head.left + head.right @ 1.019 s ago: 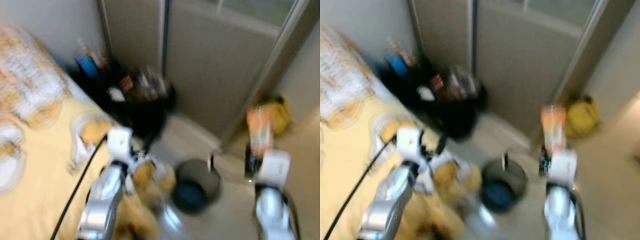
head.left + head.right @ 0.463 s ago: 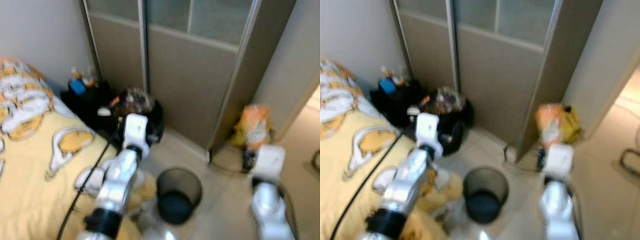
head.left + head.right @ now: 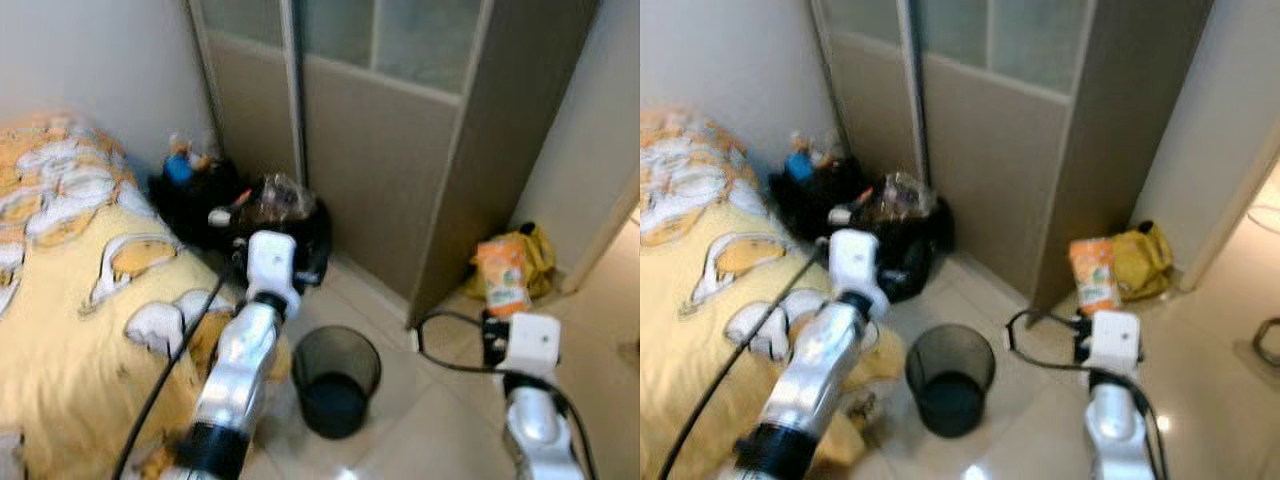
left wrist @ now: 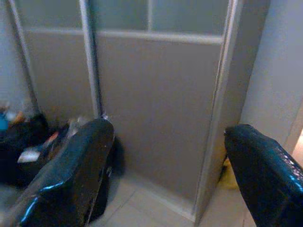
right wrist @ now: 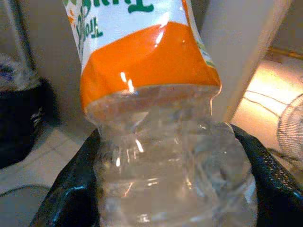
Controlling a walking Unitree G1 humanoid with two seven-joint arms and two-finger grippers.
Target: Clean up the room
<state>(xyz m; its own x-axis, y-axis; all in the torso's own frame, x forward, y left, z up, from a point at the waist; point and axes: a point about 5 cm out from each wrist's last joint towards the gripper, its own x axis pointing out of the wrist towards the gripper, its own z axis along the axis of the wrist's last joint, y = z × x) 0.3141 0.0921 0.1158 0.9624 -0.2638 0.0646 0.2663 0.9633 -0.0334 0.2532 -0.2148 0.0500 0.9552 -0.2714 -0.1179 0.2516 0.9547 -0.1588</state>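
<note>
Your right claw (image 5: 165, 189) is clamped on a clear plastic bottle (image 5: 151, 118) with an orange and white label, its two black fingers (image 5: 71, 194) pressing the crumpled lower body from either side. In the head views that bottle (image 3: 503, 280) stands upright above the right wrist at the lower right of the frame, in front of a yellow bag (image 3: 535, 262) that sits on the floor by the wall.

Your left claw (image 4: 165, 175) is spread wide with nothing between its fingers (image 4: 71, 170), pointing toward the grey sliding closet door (image 4: 156, 104). In the head views the left arm (image 3: 245, 350) reaches up the centre-left of the frame.

Just right of that arm, at lower centre, a black mesh wastebasket (image 3: 335, 380) stands on the tiled floor (image 3: 420, 420). Behind it, against the closet, sits a black bag stuffed with rubbish (image 3: 275, 215). The bed (image 3: 70, 330) with its yellow and white cover takes up the left side.
</note>
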